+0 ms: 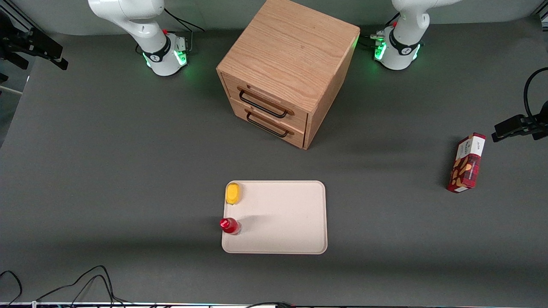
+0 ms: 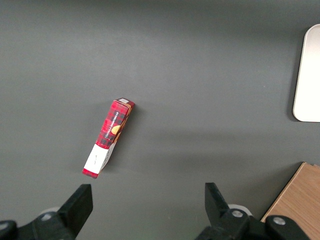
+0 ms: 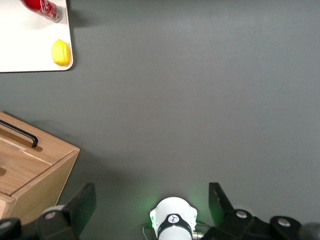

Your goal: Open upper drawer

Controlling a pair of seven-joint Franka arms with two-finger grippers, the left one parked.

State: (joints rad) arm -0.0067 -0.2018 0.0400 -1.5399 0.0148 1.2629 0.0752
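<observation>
Upper drawer (image 1: pixel 266 102) is fully shut, front flush with the cabinet (image 1: pixel 291 64). It sits directly above the lower drawer (image 1: pixel 269 124); same black wire handle on both, so the higher one (image 1: pixel 262 104) is the target. The cabinet stands mid-table between the two arm bases, farther from the front camera than the tray (image 1: pixel 299 214).

Gripper (image 3: pixel 150 205) hangs high over bare table (image 3: pixel 200 100) near its own base, well apart from the cabinet, touching nothing. Fingers (image 3: pixel 82 200) are spread wide with nothing between them.

Key relation: the cabinet is rotated, so the drawer fronts face the front camera and angle toward the working arm's end of the table. The handle's long axis runs diagonally along that front, roughly horizontal. From the gripper, the handle lies off to the side and lower; the wrist view catches only one end of a black handle (image 3: pixel 22 134) at the cabinet corner. My read: the arm needs to drop, cross toward the cabinet front, and turn the fingers across the bar, then pull square to the front, i.e. along the diagonal and not straight at the camera.

Risk: the two handles sit close together, so it's easy to hook the lower one.

Also on the table: lemon (image 1: pixel 233 193) and red bottle (image 1: pixel 230 225) on the tray, and a red box (image 1: pixel 466 163) toward the parked arm's end. None lies in the path.
</observation>
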